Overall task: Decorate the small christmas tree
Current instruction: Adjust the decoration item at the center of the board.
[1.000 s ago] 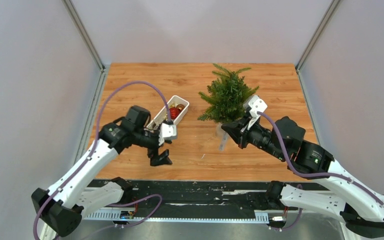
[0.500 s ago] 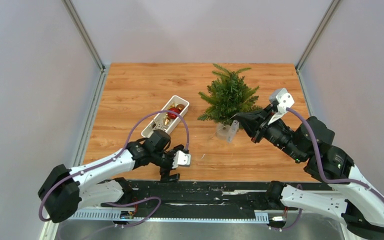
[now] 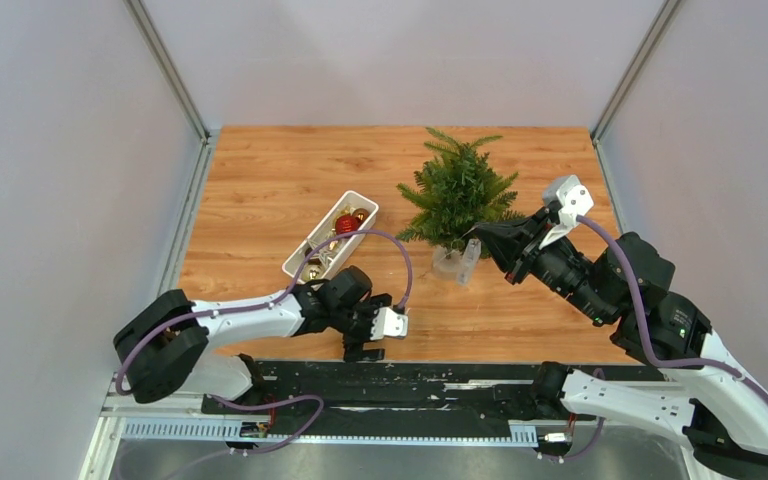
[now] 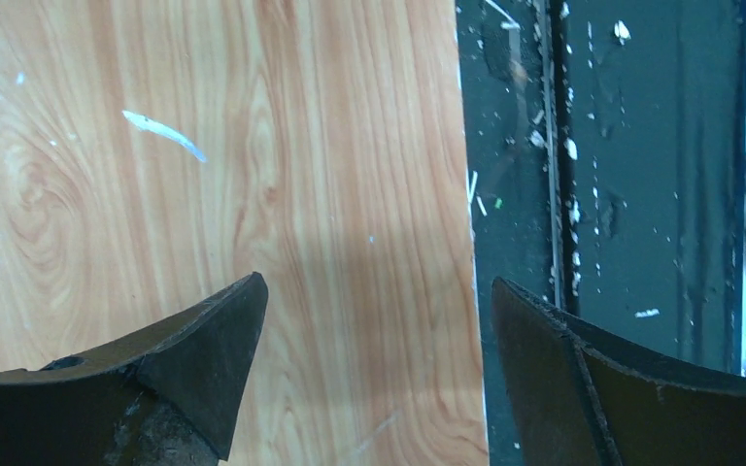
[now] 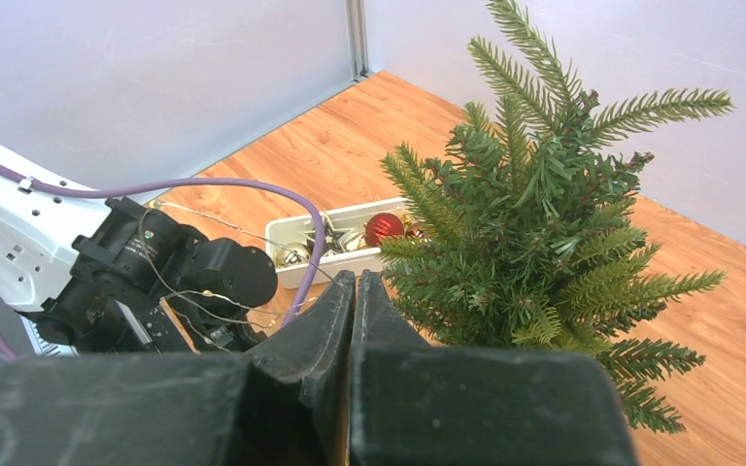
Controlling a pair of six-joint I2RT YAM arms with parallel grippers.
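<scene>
From above, the tree (image 3: 457, 196) stands upright on the table (image 3: 260, 180), right of centre and towards the far side, its clear base (image 3: 446, 263) on the wood. The white tray (image 3: 312, 245) lies to its left, well apart, at a slant, with a red ball (image 3: 346, 224) and some gold pieces in it. The right gripper (image 3: 478, 233) is held high at the tree's right side, well above the table. The left gripper (image 3: 364, 349) is at the table's near edge, in front of the tray. In the left wrist view that gripper (image 4: 379, 283) is spread wide with nothing between the fingers, one over the wood (image 4: 155, 194) and the other over the black rail (image 4: 641, 194) past the edge. In the right wrist view the right gripper (image 5: 355, 289) has its fingers pressed together; whether anything thin is pinched there I cannot tell. The tree (image 5: 534, 223) rises just to the right of the tips, the tray (image 5: 282, 231) and red ball (image 5: 385, 228) lie behind, and thin wire (image 5: 216, 296) trails over the left arm (image 5: 146, 282).
</scene>
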